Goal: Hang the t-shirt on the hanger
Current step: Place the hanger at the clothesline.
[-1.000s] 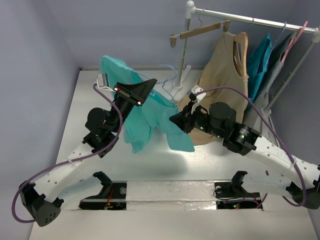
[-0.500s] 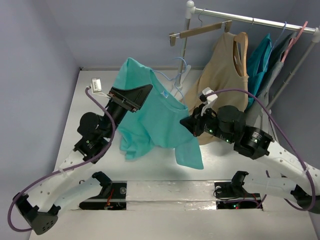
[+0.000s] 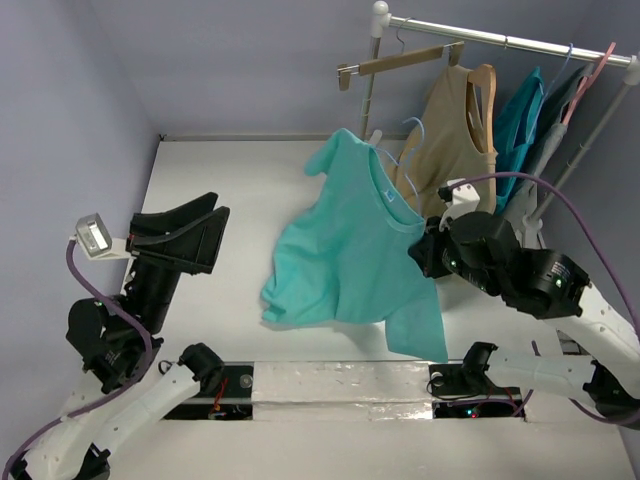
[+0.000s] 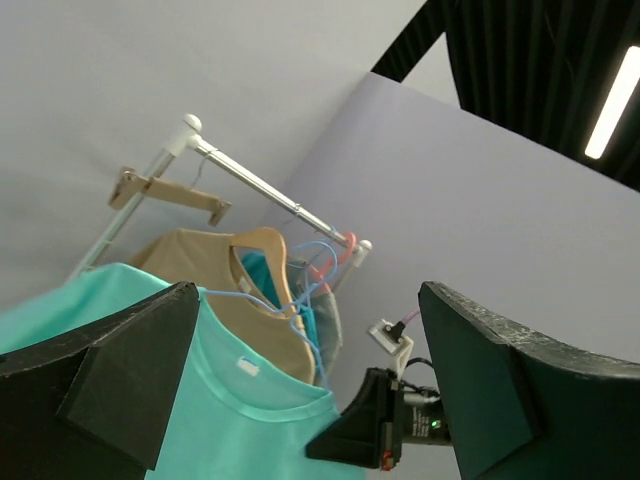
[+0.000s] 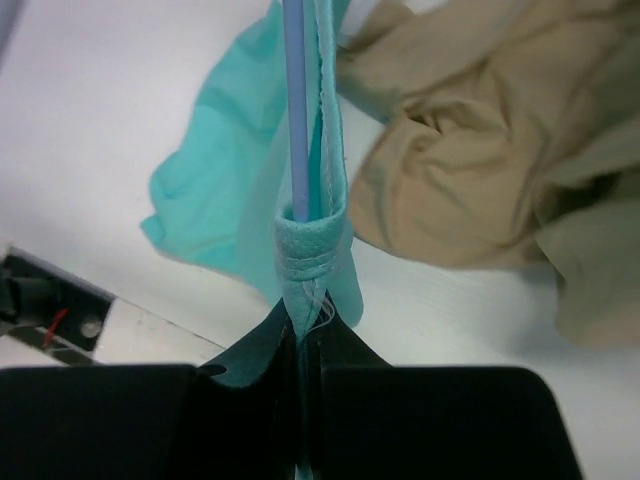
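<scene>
The turquoise t-shirt hangs in the air over the table, draped on the thin light-blue hanger, whose hook pokes out above the collar. My right gripper is shut on the shirt's right shoulder end. In the right wrist view the jaws pinch the folded fabric, with the hanger's blue rod running into it. My left gripper stands open, well to the left of the shirt and touching nothing. In the left wrist view the left gripper frames the t-shirt and the hanger.
A clothes rail stands at the back right with a bare wooden hanger, a tan top on a wooden hanger, darker teal garments and a pink hanger. Blue-grey walls close in the white table.
My left gripper has opened, let go of the t-shirt and drawn back to the left. The right arm has carried the shirt on its hanger to the right, toward the rail.
</scene>
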Robot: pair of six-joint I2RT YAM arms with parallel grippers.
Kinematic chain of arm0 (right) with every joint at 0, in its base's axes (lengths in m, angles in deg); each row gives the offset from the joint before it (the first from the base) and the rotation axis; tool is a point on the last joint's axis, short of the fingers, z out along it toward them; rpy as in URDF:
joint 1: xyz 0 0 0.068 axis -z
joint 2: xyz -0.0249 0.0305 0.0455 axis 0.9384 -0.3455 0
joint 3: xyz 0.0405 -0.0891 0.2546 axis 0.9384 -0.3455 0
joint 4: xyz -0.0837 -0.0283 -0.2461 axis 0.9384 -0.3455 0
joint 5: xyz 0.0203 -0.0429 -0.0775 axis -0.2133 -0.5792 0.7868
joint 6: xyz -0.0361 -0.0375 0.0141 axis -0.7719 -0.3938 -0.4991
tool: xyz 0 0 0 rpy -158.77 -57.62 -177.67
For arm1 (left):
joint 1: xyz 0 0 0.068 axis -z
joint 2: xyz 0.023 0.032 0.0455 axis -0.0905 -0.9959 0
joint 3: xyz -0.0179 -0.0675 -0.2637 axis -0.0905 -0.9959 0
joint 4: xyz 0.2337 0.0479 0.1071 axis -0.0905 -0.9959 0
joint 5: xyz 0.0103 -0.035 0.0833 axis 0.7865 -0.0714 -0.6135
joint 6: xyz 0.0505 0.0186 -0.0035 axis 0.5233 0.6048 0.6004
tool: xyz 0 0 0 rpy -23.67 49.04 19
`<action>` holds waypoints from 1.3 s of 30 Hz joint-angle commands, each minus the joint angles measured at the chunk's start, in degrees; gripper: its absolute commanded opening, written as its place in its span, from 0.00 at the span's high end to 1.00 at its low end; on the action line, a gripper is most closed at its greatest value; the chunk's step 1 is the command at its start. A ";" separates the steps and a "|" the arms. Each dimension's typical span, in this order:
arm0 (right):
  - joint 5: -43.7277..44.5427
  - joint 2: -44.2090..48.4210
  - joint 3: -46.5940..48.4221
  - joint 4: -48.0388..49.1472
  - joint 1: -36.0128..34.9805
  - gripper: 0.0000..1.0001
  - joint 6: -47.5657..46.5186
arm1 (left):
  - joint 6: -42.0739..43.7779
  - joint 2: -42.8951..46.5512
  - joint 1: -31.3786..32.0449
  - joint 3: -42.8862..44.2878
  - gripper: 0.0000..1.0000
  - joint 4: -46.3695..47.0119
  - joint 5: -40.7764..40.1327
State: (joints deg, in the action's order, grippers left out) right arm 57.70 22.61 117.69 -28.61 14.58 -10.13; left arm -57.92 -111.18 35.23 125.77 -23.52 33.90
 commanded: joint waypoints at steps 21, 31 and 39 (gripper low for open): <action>21.14 -19.00 20.93 4.79 20.48 1.00 -10.34 | 16.49 10.45 -0.08 -2.56 0.01 -22.20 -5.16; 21.83 -27.53 32.79 9.72 24.08 1.00 -17.19 | 19.30 12.04 -0.08 -8.45 0.01 -25.01 -5.52; 23.07 -28.50 34.74 10.86 25.14 1.00 -18.95 | 19.83 12.21 -0.08 -8.80 0.01 -24.40 -5.08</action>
State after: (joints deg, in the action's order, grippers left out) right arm 77.81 -7.07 150.48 -23.58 38.39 -26.93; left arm -39.17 -99.62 35.21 116.92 -50.27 28.46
